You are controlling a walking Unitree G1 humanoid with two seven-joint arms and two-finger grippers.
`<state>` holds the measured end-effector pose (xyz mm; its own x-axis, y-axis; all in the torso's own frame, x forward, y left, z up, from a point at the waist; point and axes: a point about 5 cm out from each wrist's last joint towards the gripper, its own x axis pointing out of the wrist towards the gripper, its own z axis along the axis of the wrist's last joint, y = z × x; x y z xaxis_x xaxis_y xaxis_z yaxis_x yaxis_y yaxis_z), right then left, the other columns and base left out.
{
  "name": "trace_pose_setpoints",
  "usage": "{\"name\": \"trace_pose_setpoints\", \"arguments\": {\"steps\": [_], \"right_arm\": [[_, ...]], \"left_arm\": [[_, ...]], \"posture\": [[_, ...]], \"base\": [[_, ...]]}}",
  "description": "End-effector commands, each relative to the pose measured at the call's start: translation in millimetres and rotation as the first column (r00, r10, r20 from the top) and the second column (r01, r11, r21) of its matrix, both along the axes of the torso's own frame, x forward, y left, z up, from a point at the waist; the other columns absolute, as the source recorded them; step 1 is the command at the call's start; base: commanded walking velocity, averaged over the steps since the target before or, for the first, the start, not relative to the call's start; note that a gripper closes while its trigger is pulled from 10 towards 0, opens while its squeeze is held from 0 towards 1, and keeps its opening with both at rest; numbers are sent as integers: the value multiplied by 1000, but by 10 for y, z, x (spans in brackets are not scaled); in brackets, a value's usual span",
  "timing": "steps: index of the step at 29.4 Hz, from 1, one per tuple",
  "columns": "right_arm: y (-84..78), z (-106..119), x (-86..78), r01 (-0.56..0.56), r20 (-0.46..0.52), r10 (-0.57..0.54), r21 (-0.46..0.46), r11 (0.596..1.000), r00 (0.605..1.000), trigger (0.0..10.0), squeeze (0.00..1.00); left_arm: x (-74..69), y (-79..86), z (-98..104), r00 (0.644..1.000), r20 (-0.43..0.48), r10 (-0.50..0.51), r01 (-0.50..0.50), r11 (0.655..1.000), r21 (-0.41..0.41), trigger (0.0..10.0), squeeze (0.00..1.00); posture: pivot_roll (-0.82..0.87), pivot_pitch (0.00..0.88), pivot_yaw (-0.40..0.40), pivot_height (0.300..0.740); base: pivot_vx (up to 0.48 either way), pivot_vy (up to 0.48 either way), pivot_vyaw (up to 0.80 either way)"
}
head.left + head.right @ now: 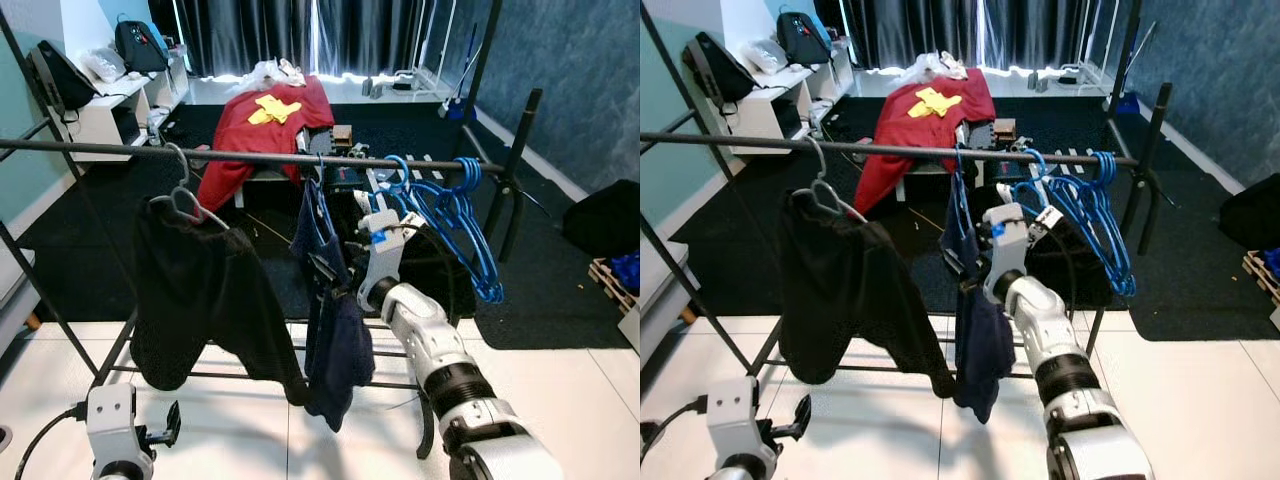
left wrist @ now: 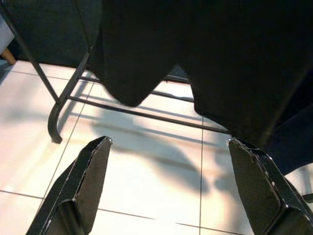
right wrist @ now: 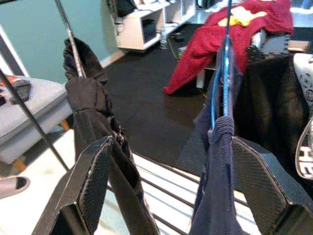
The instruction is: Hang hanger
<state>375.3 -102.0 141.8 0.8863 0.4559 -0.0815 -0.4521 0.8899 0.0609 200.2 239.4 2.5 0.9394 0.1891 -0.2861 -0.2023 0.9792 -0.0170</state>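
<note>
Beside the navy garment [image 3: 215, 186], right gripper [image 3: 168, 181] gapes; left gripper [image 2: 178, 188] gapes above tiles.

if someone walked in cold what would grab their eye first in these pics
Probably the black rail across the middle, with a black garment on a grey hanger and a navy garment on a blue hanger beside it. The right gripper is raised at the navy garment, fingers open. Empty blue hangers bunch at the rail's right end.
</note>
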Motion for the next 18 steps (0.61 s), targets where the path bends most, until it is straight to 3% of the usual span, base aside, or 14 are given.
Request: {"name": "trace_pose_setpoints", "arguments": {"steps": [1, 6, 12, 18], "right_arm": [[-6, 14, 41, 27, 1, -27, -53, 998, 1000, 10000, 0], [-167, -11, 95, 107, 7, -107, -122, 987, 994, 10000, 0], [-372, 5, 126, 175, 25, -173, -80, 981, 985, 10000, 0], [-575, -62, 106, 194, -22, -195, -18, 981, 981, 10000, 0]], "left_arm": [[-18, 23, 17, 1000, 11, -9, 9, 1000, 23, 10000, 0], [-61, 29, 31, 1000, 23, -9, 8, 999, 33, 10000, 0], [-138, 38, 17, 1000, 16, -14, 13, 999, 43, 10000, 0], [-186, 18, 7, 1000, 5, -31, 31, 998, 51, 10000, 0]], "posture": [[-22, 9, -27, 740], [-1, 20, -34, 740], [8, 31, -24, 740], [21, 46, -12, 740]], "base": [[0, 0, 0], [0, 0, 0], [0, 0, 0], [0, 0, 0]]}}
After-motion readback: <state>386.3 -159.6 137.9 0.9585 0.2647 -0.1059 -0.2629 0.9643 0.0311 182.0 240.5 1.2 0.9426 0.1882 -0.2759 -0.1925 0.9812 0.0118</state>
